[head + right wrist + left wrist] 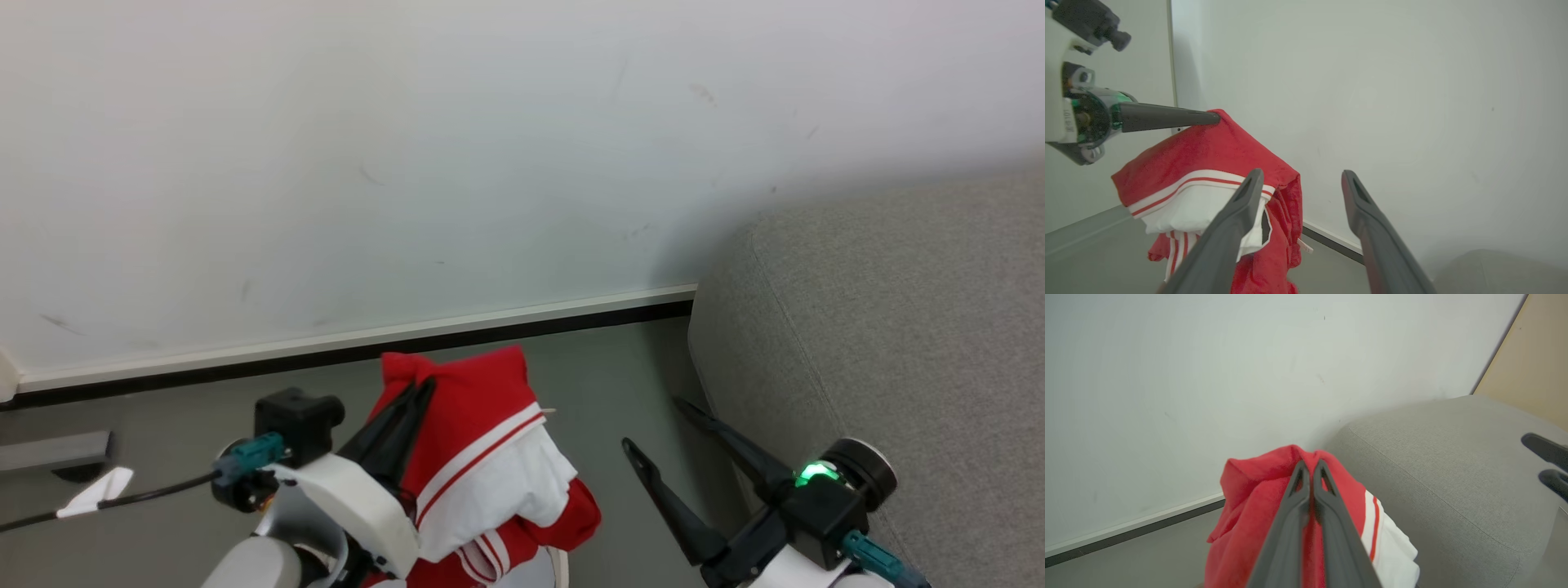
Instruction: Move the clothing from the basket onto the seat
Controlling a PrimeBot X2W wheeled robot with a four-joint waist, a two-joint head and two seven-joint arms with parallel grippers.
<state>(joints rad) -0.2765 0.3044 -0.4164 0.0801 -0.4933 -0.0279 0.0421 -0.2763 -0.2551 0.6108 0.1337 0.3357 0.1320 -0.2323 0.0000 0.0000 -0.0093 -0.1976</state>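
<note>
The clothing [482, 457] is a bright red garment with white panels and red-and-white striped trim. It hangs in the air from my left gripper [420, 384], which is shut on its top fold. In the left wrist view the closed fingertips [1309, 463] pinch the red cloth [1249, 506]. The seat [898, 327], a light grey sofa, stands to the right of the clothing. My right gripper [651, 423] is open and empty, close to the seat's side. In the right wrist view the clothing hangs mostly to the left of the gap between its spread fingers [1302, 174]. The basket's rim shows at the bottom of the head view, below the clothing.
A white wall [408, 163] with a pale baseboard [367, 339] runs behind, above the grey floor [620, 367]. A grey flat object [49, 449] lies at the far left. A black cable with a white tag [98, 490] trails from my left wrist.
</note>
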